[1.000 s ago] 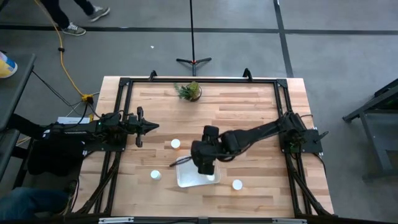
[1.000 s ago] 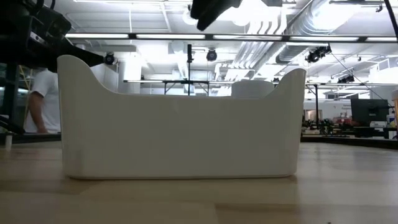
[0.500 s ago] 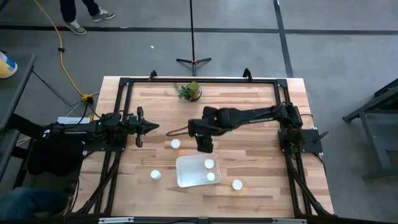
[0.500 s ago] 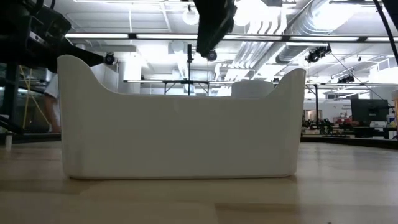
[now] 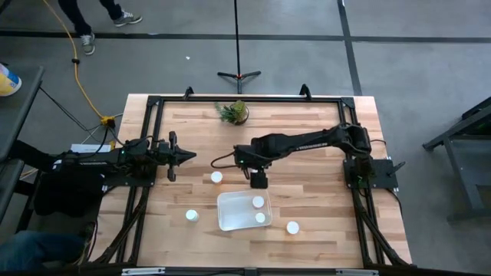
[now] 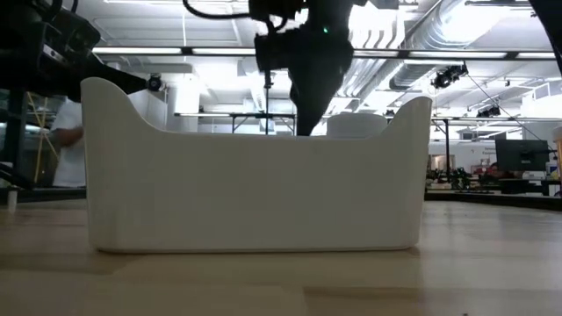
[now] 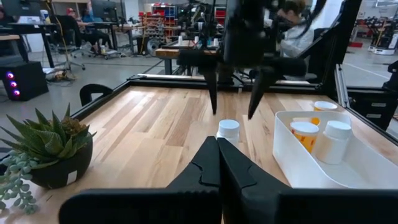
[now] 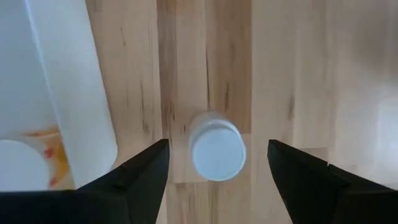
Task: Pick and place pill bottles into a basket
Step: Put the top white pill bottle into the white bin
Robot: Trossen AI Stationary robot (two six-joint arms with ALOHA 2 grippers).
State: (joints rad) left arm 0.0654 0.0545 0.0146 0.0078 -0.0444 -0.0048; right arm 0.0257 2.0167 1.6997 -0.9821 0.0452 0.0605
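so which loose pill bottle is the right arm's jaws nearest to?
The white-capped pill bottle standing just beyond the white rectangular basket, framed between the open right gripper. The other two loose bottles stand farther off.

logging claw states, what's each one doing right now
Left claw: shut, empty, parked at the table's left edge.
Right claw: open, empty, above a pill bottle beside the basket.

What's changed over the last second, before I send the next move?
The right gripper has left the basket and moved toward the plant side; its open fingers now hang above a loose pill bottle on the table. Two bottles lie in the basket. The left gripper and the outlying bottles stayed put.
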